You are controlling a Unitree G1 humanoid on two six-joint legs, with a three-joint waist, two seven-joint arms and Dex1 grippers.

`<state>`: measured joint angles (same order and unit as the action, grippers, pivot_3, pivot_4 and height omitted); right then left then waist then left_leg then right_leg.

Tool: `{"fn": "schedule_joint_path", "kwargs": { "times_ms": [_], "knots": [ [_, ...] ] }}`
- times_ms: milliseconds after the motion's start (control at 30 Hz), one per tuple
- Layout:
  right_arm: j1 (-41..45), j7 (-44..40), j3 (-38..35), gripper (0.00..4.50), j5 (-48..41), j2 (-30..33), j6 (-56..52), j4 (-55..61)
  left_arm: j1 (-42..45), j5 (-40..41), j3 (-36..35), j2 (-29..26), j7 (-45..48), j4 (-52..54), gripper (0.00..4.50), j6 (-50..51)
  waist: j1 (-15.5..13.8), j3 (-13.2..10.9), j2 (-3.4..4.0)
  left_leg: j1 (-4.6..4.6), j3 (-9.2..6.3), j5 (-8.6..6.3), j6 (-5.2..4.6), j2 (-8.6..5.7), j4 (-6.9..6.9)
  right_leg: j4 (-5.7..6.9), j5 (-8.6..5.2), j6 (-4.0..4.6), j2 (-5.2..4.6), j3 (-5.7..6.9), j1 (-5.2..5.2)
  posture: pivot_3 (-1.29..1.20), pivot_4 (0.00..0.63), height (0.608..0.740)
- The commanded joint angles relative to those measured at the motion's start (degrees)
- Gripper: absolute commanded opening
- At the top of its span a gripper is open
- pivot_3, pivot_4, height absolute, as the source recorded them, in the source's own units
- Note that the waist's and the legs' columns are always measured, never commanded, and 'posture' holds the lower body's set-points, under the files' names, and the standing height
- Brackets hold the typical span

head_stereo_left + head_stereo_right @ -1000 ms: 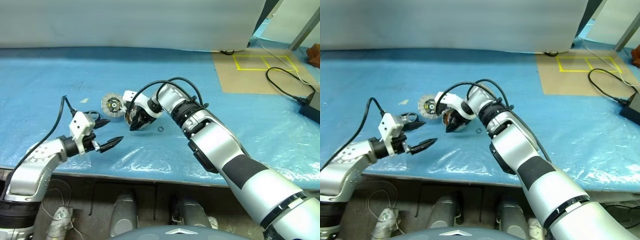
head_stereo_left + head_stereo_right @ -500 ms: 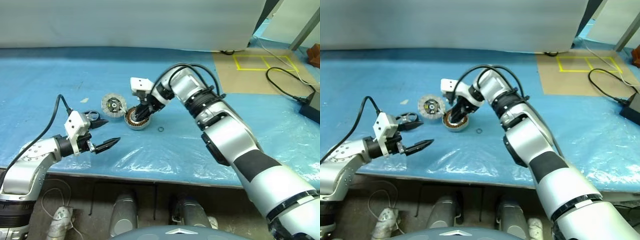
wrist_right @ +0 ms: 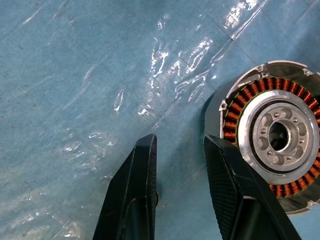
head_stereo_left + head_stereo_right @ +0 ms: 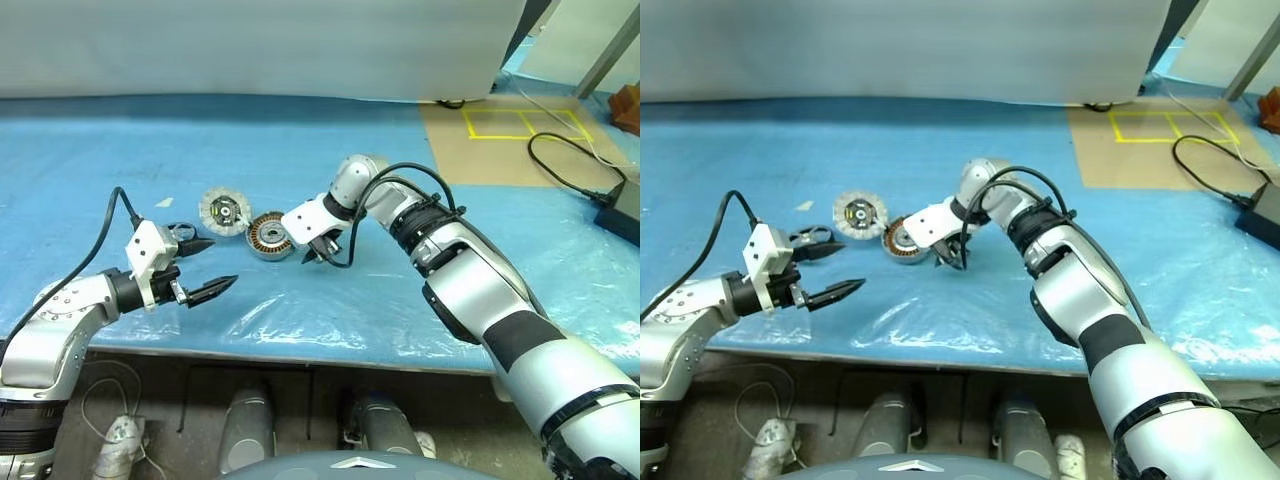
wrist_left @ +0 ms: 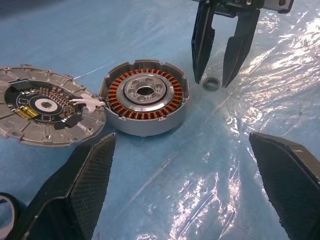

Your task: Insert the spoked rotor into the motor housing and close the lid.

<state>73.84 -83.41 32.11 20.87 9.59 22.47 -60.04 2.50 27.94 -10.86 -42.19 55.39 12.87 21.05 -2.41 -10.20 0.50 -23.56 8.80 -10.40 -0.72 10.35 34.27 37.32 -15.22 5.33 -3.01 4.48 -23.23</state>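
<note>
The motor housing (image 4: 268, 236) lies flat on the blue table, copper windings up around a pale silver centre (image 5: 145, 92). Beside it on its left lies the lid (image 4: 225, 212), a flat grey ribbed disc with a circuit board (image 5: 42, 107). My right gripper (image 4: 318, 257) points down just right of the housing, open and empty, its fingers straddling a small grey ring (image 5: 212, 81). My left gripper (image 4: 212, 266) hovers wide open in front of the lid. A dark ring-shaped part (image 4: 178, 232) lies by its far finger; I cannot tell if it is the spoked rotor.
Wrinkled clear film covers the blue table (image 4: 330, 310) up to its front edge. A cardboard sheet with yellow tape (image 4: 510, 135) lies at the back right, and a black cable and box (image 4: 622, 208) at the far right. A white board stands along the back.
My right gripper was over the housing, then rolled and moved to the right. The left arm has stayed in place.
</note>
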Motion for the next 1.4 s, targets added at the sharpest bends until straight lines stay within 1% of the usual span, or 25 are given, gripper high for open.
{"fn": "schedule_joint_path", "kwargs": {
  "times_ms": [33, 233, 367, 533, 900, 1200, 1300, 1367, 1400],
  "knots": [
    [2.4, -0.6, -1.1, 1.54, -1.0, -0.3, 1.7, 0.2, -0.3, 0.2, -0.6, -0.2, -0.3, 1.7, 4.5, -0.3, 0.0, 0.0, 0.0, 0.0, 0.0, 0.0, 0.0, 0.0, 0.0, 0.0, 0.0, 0.0, 0.0, 0.0, 0.0, 0.0, 0.15, 0.74],
    [3.1, 2.3, 0.3, 1.54, 1.4, -1.1, 4.3, -1.4, -0.5, -0.1, 0.9, 0.8, -1.2, 2.6, 4.5, -0.2, 0.0, 0.0, 0.0, 0.01, 0.0, 0.0, 0.0, 0.01, 0.0, 0.01, 0.0, 0.0, 0.0, 0.0, 0.0, 0.0, 0.15, 0.74],
    [4.9, 4.9, -0.2, 1.54, 2.5, -1.6, 4.4, -4.7, -0.6, -0.3, 1.6, 1.0, -1.4, 2.7, 4.5, -0.5, 0.0, 0.0, 0.0, 0.01, 0.0, 0.0, 0.0, 0.01, 0.01, 0.01, 0.0, 0.0, 0.0, 0.0, 0.0, 0.0, 0.15, 0.74],
    [6.4, 5.3, -0.6, 1.54, 2.6, -2.0, 4.4, -6.7, -1.0, -0.5, 2.2, 1.6, -1.6, 2.7, 4.5, -0.6, 0.0, 0.0, 0.0, 0.01, 0.0, 0.0, 0.0, 0.01, 0.01, 0.0, 0.0, 0.0, 0.0, 0.0, 0.0, 0.0, 0.15, 0.74],
    [4.9, 9.6, 0.7, 1.54, 5.7, -3.4, 4.7, -8.6, -0.7, -0.7, 3.1, 2.0, -2.3, 3.0, 4.5, -0.7, 0.0, 0.0, 0.0, 0.01, 0.0, 0.0, 0.0, 0.01, 0.01, 0.01, 0.0, 0.01, 0.0, 0.0, 0.0, 0.0, 0.15, 0.74],
    [4.3, 9.9, 1.0, 1.54, 7.5, -3.4, 5.0, -9.8, -0.8, -1.1, 3.5, 2.6, -3.1, 3.5, 4.5, -0.7, 0.0, 0.0, 0.0, 0.01, 0.0, 0.0, 0.0, 0.01, 0.01, 0.02, 0.0, 0.0, 0.0, 0.0, 0.0, 0.0, 0.15, 0.74],
    [3.9, 9.6, 0.9, 0.93, 7.4, -3.6, 5.1, -9.5, -0.7, -1.3, 3.8, 2.9, -3.3, 3.6, 4.5, -0.7, 0.0, 0.0, 0.0, 0.02, 0.0, 0.0, 0.0, 0.01, 0.01, 0.03, 0.0, 0.0, 0.0, 0.0, 0.0, 0.0, 0.15, 0.74],
    [3.8, 9.9, 0.8, 0.26, 7.4, -3.9, 4.9, -9.5, -0.6, -1.5, 4.1, 3.1, -3.5, 3.5, 4.5, -0.8, 0.0, 0.0, 0.0, 0.02, 0.0, 0.0, 0.0, 0.01, 0.01, 0.02, 0.0, 0.0, 0.0, 0.0, 0.0, 0.0, 0.15, 0.74],
    [3.8, 10.2, 0.8, 0.03, 7.4, -4.0, 4.8, -9.5, -0.5, -1.6, 4.2, 3.2, -3.5, 3.5, 4.5, -0.9, 0.0, 0.0, 0.0, 0.02, 0.0, 0.0, 0.0, 0.01, 0.01, 0.02, 0.0, 0.0, 0.0, 0.0, 0.0, 0.0, 0.15, 0.74]
  ]
}}
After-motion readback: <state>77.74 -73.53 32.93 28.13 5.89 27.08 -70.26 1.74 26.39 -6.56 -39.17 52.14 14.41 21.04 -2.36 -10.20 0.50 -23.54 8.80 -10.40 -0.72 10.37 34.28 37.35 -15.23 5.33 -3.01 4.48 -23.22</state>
